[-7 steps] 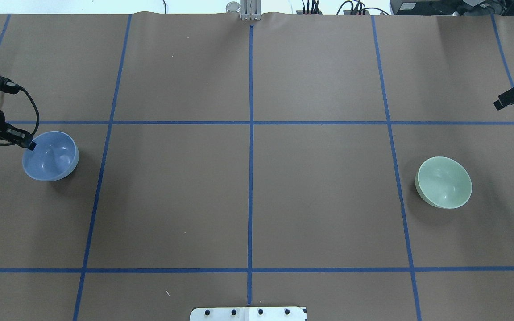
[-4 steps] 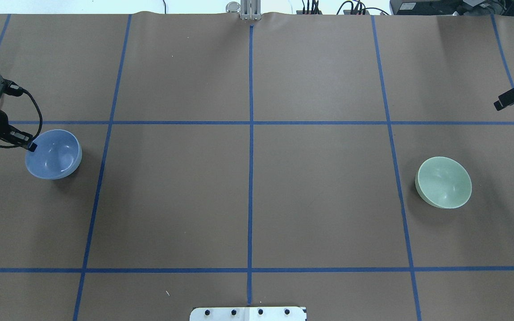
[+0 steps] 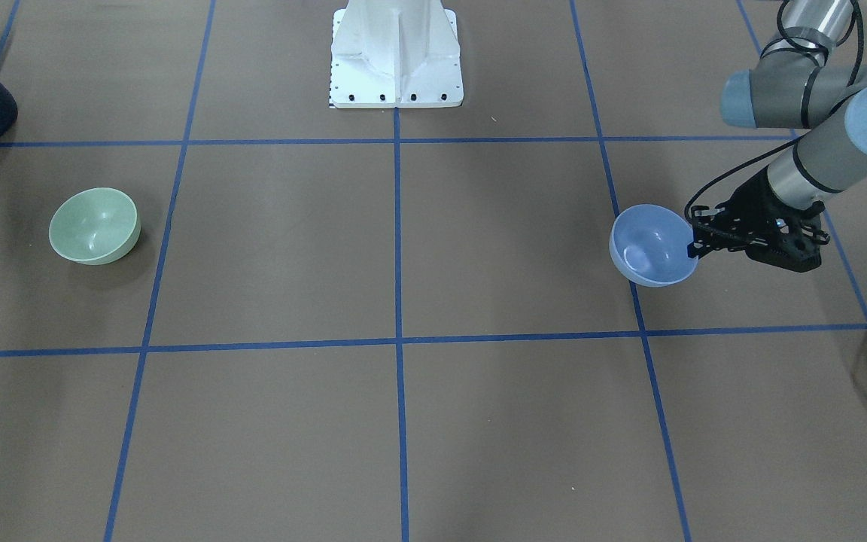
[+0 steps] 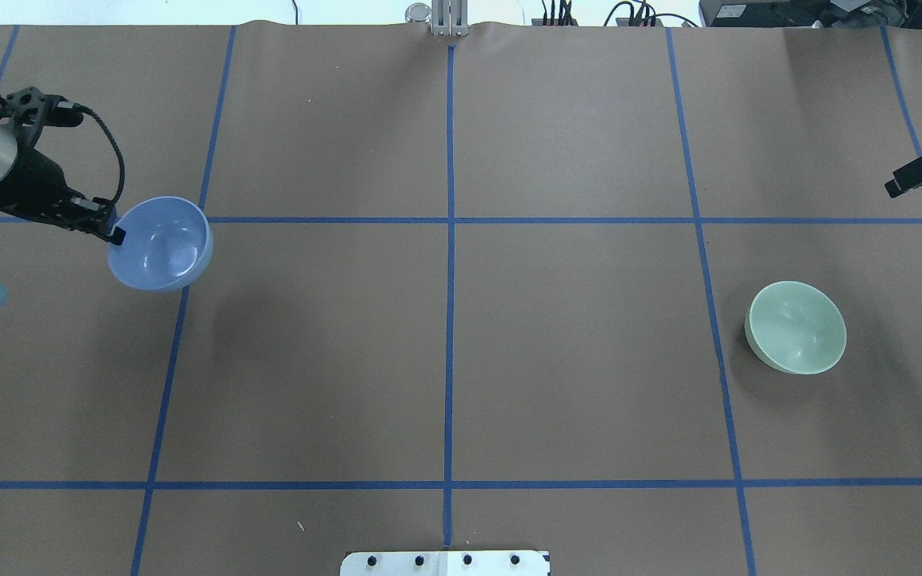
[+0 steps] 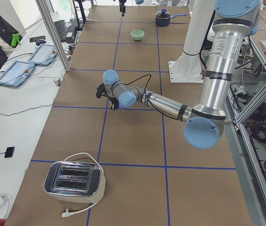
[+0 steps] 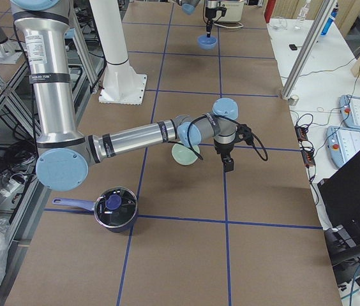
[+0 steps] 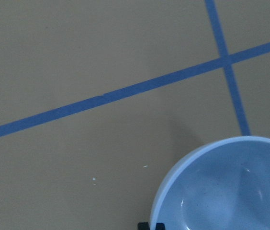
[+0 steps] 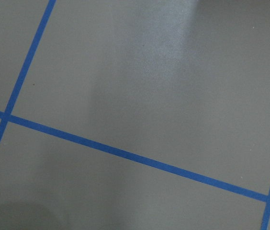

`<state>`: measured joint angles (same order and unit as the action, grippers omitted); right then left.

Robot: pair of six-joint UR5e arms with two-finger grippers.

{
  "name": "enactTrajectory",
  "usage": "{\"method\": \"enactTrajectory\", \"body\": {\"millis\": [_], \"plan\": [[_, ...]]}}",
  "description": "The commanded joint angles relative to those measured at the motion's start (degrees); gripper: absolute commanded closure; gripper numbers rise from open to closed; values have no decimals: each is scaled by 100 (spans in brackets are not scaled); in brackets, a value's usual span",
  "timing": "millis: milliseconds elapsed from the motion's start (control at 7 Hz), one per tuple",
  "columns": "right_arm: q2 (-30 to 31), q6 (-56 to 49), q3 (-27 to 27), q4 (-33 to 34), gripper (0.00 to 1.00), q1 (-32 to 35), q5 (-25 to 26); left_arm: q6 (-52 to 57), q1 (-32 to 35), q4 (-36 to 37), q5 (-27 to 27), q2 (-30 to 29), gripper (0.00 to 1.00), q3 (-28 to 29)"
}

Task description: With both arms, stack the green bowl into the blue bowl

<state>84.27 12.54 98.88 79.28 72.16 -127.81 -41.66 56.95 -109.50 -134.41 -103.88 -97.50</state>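
Two grippers show. The left gripper (image 4: pixel 114 234) is clamped on the rim of the one blue bowl (image 4: pixel 163 246), holding it upright above the table (image 4: pixel 445 360). The right gripper (image 4: pixel 895 189) hangs at the table's right edge, and I cannot tell whether it is parted or closed. One green bowl (image 4: pixel 797 328) sits upright near it.

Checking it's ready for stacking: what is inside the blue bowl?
Nothing shows inside the blue bowl; its interior is bare. The left claw grips its rim, hiding only that small bit of rim.
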Motion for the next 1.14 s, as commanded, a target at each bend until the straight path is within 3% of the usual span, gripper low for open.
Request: {"method": "enactTrajectory", "body": {"millis": [0, 143, 429, 571, 1000], "plan": [[-16, 3, 0, 0, 0, 0, -16, -1478, -673, 620, 263, -1067, 100, -23], [-25, 3, 9, 0, 0, -9, -16, -2103, -1294, 1006, 875, -1630, 100, 29], [-25, 11, 0, 0, 0, -26, -25, -2765, -1931, 1212, 1170, -2773, 100, 886], [-25, 12, 0, 0, 0, -52, -25, -2830, -2212, 1151, 1606, -3030, 100, 1134], [-34, 12, 0, 9, 0, -53, -43, -2918, -2416, 1150, 1829, -3217, 100, 1295]]}}
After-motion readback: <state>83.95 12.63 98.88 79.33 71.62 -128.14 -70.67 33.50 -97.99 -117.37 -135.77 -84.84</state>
